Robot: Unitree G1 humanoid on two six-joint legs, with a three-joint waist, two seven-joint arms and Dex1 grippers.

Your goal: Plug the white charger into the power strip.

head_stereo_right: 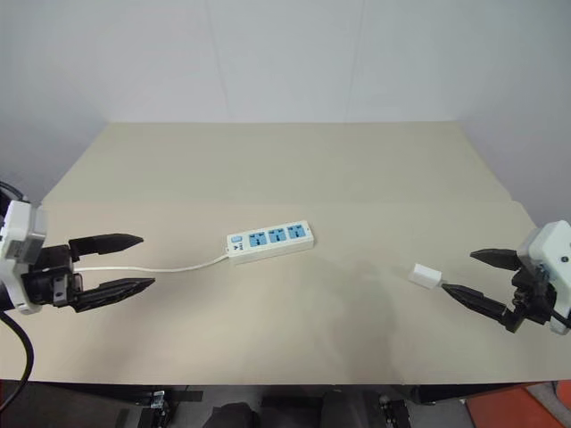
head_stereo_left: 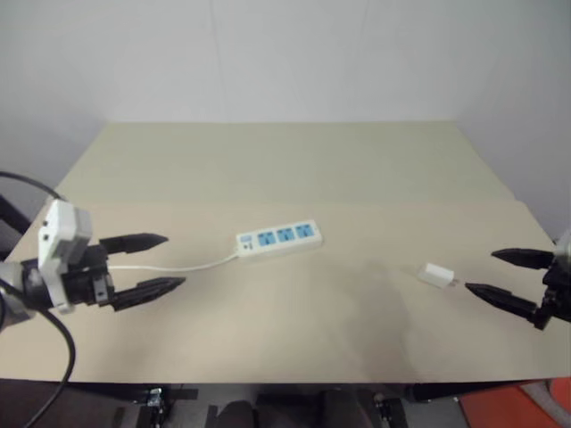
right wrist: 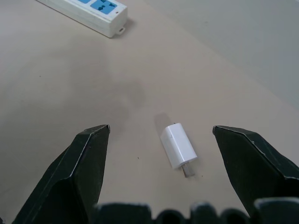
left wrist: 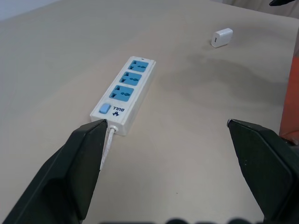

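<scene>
One white charger (head_stereo_left: pixel 436 275), one power strip (head_stereo_left: pixel 279 239) (three blue sockets), both grippers' jaws spread, seemingly empty.

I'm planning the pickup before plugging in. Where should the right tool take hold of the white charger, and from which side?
Probably across the two long sides of the charger's white body, toward the end away from the prongs. It lies flat on the table, prongs pointing toward the open right tool, which is still short of it. Coming down from above, fingers either side, would leave the prongs free for the power strip.
</scene>
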